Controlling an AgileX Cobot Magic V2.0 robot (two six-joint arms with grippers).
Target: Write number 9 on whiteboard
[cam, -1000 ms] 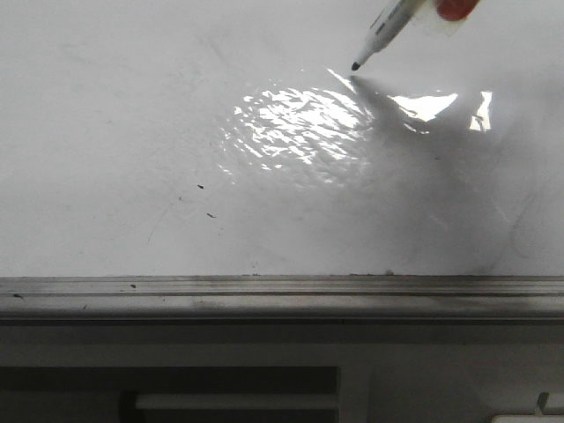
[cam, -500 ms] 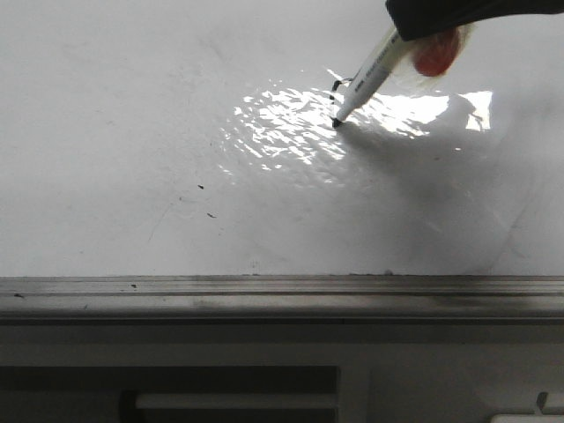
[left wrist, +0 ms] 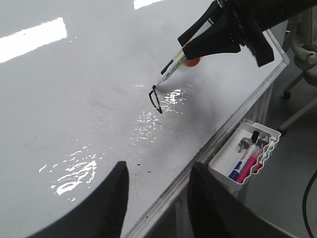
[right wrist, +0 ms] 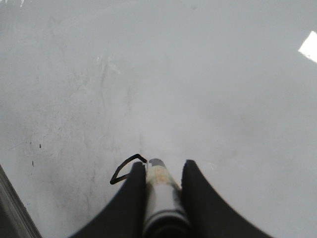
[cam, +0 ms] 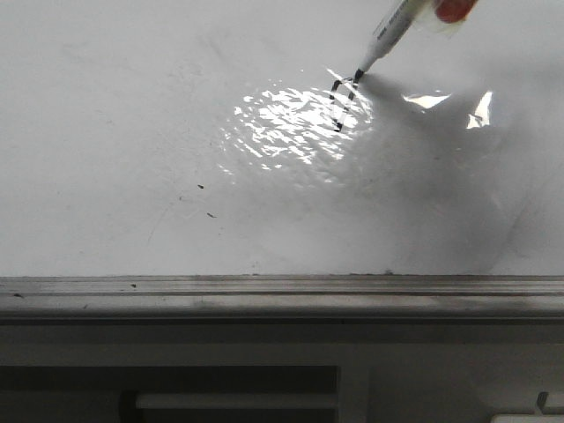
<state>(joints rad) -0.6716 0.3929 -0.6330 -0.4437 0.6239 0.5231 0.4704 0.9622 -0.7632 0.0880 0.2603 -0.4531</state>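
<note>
The right gripper (right wrist: 157, 183) is clamping a marker (cam: 385, 38) with its tip touching the whiteboard (cam: 132, 132), closing the loop of the number 9 (cam: 342, 104) in the glare. The stem likely comes next. The left gripper (left wrist: 157, 186) is hanging empty, jaws apart.

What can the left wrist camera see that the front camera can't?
Only the left wrist view shows the white tray of spare markers beside the whiteboard, the right hand clamping the marker, and the open left hand. Both views show two dark specks. Both show the marker tip at the unfinished number 9.
</note>
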